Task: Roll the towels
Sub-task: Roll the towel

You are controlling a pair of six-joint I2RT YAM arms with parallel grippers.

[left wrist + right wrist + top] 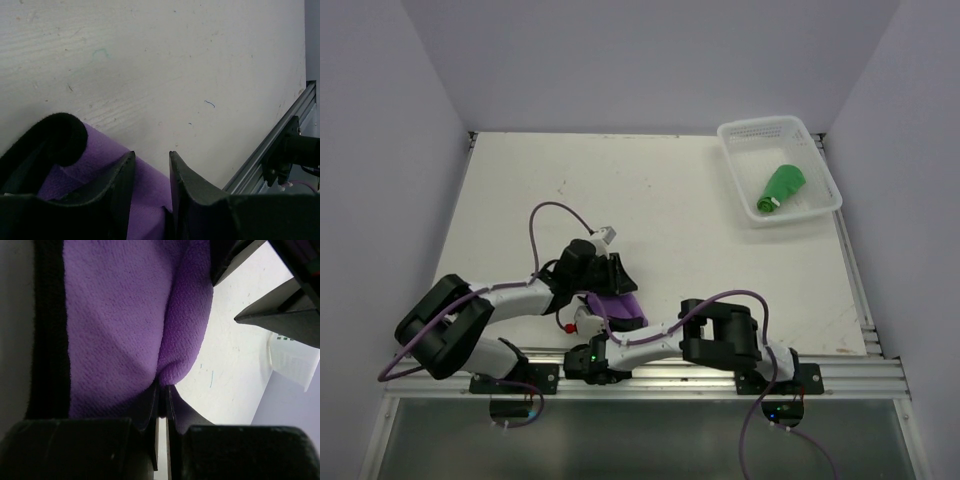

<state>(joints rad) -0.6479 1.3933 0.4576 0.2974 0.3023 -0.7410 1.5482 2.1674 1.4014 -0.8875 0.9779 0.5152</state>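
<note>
The purple towel point(618, 308) with black edging lies near the table's front edge, between both grippers. In the left wrist view its black edge point(60, 136) curls over into a roll at the left. My left gripper point(150, 156) stands over the cloth with its jaws partly apart, and flat purple cloth point(147, 200) shows in the gap. My right gripper point(162, 388) is shut, pinching a fold of the purple towel point(115, 315) at its tips. From above, the right gripper point(588, 325) sits at the towel's near right side. The green towel point(782, 188) lies rolled inside the basket.
The white lattice basket point(750, 135) stands at the table's far right corner. A metal rail point(840, 370) runs along the front edge, also seen in the left wrist view point(270, 145). The left gripper's fingers point(275, 315) show at the upper right of the right wrist view.
</note>
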